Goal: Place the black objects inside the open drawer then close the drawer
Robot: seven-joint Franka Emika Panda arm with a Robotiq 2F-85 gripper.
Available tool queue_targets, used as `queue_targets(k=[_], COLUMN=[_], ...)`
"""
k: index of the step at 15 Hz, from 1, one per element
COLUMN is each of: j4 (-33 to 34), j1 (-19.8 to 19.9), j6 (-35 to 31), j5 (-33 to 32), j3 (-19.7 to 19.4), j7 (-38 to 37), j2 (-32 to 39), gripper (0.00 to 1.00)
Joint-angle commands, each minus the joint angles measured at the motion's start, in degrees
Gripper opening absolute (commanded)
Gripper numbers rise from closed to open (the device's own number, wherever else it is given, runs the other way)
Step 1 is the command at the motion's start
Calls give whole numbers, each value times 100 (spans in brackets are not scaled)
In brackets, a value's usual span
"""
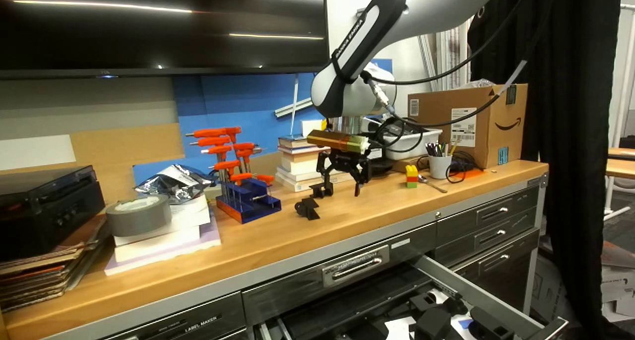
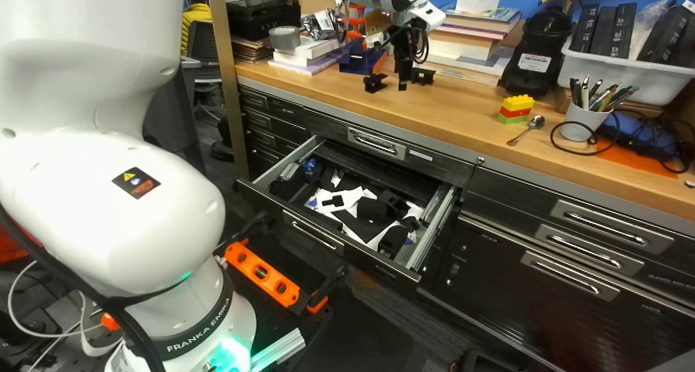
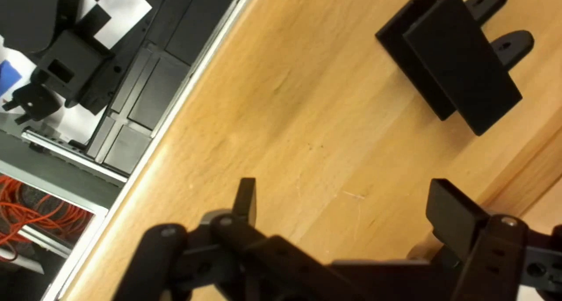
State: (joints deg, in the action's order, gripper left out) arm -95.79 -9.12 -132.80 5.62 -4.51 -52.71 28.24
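Observation:
Two small matte black objects rest on the wooden benchtop: a bracket-like piece (image 1: 308, 209) nearer the front edge and another black piece (image 2: 423, 76) close to the gripper. The wrist view shows a black bracket (image 3: 463, 61) with two rounded lugs, ahead of the fingers and apart from them. My gripper (image 3: 349, 195) hangs above the bench with its jaws wide apart, only bare wood visible between them. In an exterior view one finger overlaps the farther piece. Below the bench, the drawer (image 2: 434, 236) is pulled out, with several black parts (image 2: 372, 210) and white papers inside.
A blue stand of red-handled hex keys (image 1: 248, 201) stands beside the black objects. Books (image 1: 297, 164), a toy-brick stack (image 2: 516, 109), a spoon (image 2: 526, 130) and a pen cup (image 2: 585, 121) are also on the bench. An orange level (image 2: 261, 273) lies near the robot base.

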Motion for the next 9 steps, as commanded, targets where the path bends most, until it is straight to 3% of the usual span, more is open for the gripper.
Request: queue_targets(k=[1, 9], j4=[1320, 3008], j1=[78, 188], j6=[637, 843], j5=[235, 493], j3=[105, 190], j7=[-579, -1270], j2=[805, 1784], gripper=[100, 100])
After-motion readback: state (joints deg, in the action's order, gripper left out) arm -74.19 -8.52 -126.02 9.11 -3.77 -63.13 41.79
